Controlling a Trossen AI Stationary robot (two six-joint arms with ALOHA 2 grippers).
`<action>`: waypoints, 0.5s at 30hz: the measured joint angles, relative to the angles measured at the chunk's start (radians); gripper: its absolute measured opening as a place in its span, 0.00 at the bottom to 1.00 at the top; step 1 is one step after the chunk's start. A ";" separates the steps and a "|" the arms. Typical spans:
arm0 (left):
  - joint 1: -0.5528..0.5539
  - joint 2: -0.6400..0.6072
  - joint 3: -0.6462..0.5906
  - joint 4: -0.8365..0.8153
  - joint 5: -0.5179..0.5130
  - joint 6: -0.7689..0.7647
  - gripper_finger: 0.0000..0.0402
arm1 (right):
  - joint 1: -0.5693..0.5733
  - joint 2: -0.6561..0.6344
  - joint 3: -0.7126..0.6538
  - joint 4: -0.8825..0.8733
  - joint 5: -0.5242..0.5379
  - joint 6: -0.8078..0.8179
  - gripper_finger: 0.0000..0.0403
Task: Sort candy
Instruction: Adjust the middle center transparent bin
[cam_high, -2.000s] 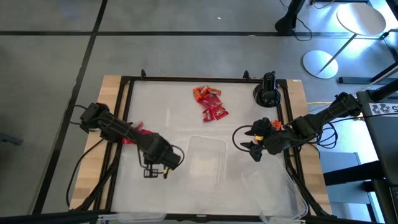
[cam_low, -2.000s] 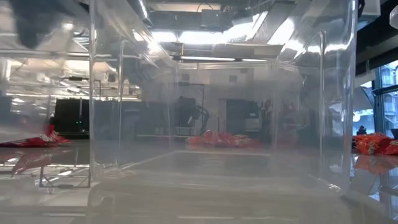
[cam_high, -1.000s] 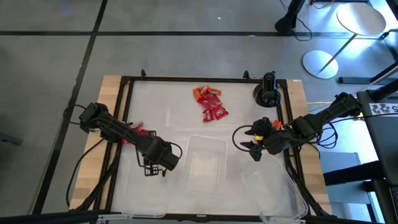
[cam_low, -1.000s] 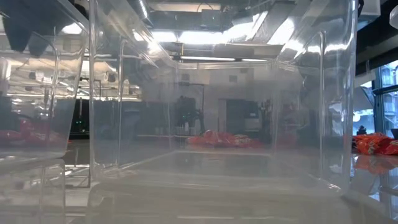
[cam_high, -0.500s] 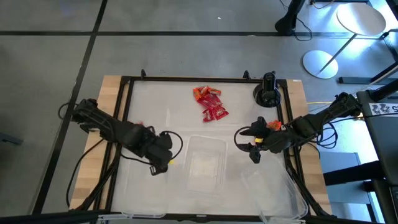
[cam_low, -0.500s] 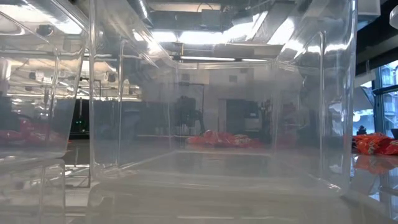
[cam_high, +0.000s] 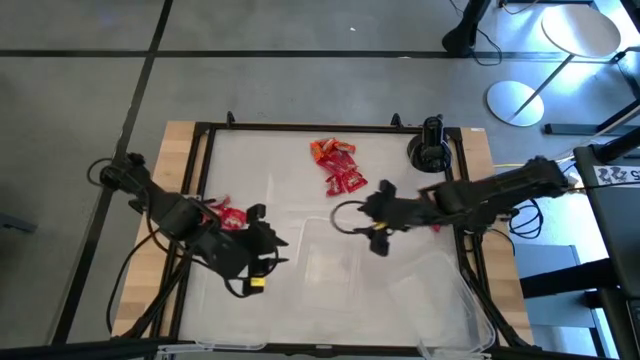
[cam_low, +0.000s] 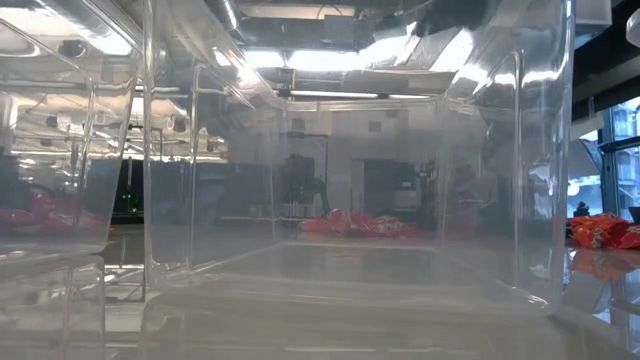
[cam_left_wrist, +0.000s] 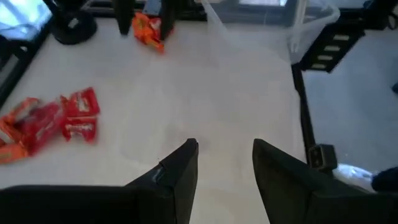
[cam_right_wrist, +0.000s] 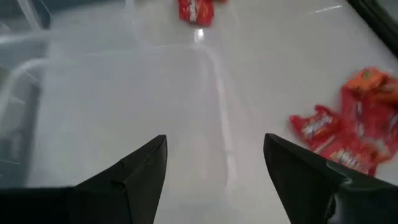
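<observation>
Candy (cam_high: 338, 167) lies in a loose pile of red and orange packets at the far middle of the white table (cam_high: 280, 165); we also see a few red packets (cam_high: 228, 216) near its left edge, beside the left arm. A clear bin (cam_high: 330, 262) stands near the middle of the table. Our left gripper (cam_high: 258, 262) hovers just left of the bin, its fingers (cam_left_wrist: 180, 171) parted with nothing between them. Our right gripper (cam_high: 375, 218) reaches over the table between the candy pile and the bin, fingers (cam_right_wrist: 146, 168) spread wide, gripping nothing. From table height we look through the clear bin walls (cam_low: 330, 180) at the red pile (cam_low: 350, 224) beyond.
</observation>
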 joint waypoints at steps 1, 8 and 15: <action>0.000 -0.010 -0.026 0.029 -0.002 0.018 0.36 | -0.013 0.029 0.028 -0.018 0.001 -0.028 0.66; 0.021 -0.108 -0.245 0.243 0.028 0.120 0.36 | -0.090 0.189 0.206 -0.178 -0.019 -0.112 0.66; 0.032 -0.301 -0.445 0.360 0.126 0.144 0.36 | -0.133 0.296 0.251 -0.178 -0.067 -0.121 0.66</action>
